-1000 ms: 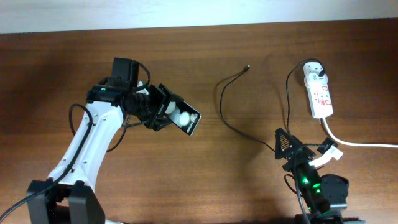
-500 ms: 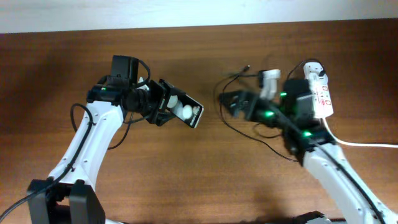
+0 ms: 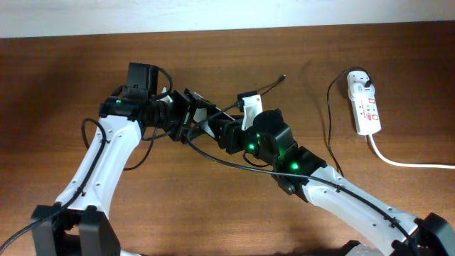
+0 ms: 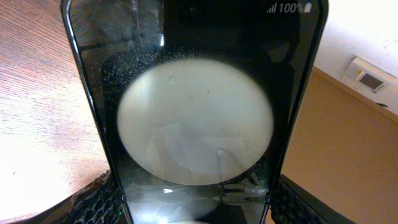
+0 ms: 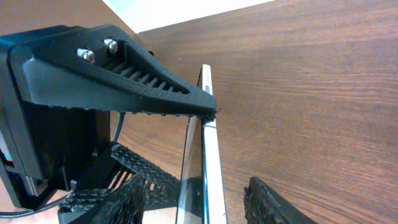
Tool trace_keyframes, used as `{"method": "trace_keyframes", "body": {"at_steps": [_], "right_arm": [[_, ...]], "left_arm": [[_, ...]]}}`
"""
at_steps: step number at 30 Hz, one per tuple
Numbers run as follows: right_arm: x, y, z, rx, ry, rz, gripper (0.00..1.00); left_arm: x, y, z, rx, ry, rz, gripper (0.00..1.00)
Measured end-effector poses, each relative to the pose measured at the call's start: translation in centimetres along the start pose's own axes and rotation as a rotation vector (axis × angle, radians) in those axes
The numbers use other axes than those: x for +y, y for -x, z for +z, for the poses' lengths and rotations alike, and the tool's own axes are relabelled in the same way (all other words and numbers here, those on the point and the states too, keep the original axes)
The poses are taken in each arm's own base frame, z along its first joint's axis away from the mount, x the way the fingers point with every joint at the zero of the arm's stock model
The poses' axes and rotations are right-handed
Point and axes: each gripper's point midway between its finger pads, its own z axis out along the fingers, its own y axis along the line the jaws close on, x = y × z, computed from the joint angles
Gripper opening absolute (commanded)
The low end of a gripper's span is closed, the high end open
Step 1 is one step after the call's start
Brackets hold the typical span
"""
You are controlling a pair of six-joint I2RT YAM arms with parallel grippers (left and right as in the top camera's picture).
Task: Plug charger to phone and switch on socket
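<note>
L gripper [image 3: 186,117] clamps phone [image 4: 196,124]. R gripper [image 3: 226,131] jaws apart astride phone edge, empty. Charger plug [image 3: 283,76] well apart from phone. Step: plug-in. Next: fetch plug.

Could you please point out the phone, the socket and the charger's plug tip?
phone [image 4: 196,124]: left wrist view, the white round spot on its face.
socket [image 3: 367,109]: overhead view, middle of its white body.
charger [image 3: 282,77]: overhead view, the plug tip at its free end.

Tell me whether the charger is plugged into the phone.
Unplugged: the charger tip lies loose on the table, far from the phone in the left gripper.
</note>
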Motion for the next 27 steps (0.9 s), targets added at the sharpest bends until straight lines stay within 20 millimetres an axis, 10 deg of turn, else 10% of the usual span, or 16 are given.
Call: {"method": "trace_keyframes", "body": {"at_steps": [10,13,14,20,27], "right_arm": [[0.7,-0.6,0.0,0.033,0.041,0.05,0.08],[0.2,-0.5,0.0,0.032,0.027,0.119,0.04],[0.2,-0.5,0.0,0.033,0.025,0.129,0.04],[-2.8,1.5,-0.9,0.043,0.046,0.443,0.04],[-3.0,1.7,-1.5,0.111,0.08,0.987,0.04]], "left_arm": [[0.0,-0.1,0.0,0.006,-0.003,-0.001,0.68],[-0.2,0.0,-0.1,0.011,-0.013,0.003,0.78],[-0.2,0.0,-0.2,0.011,-0.012,0.004,0.99],[-1.4,2.6,-3.4,0.001,-0.147,0.198,0.99],[4.9,2.7,-5.0,0.008,0.066,0.333,0.99]]}}
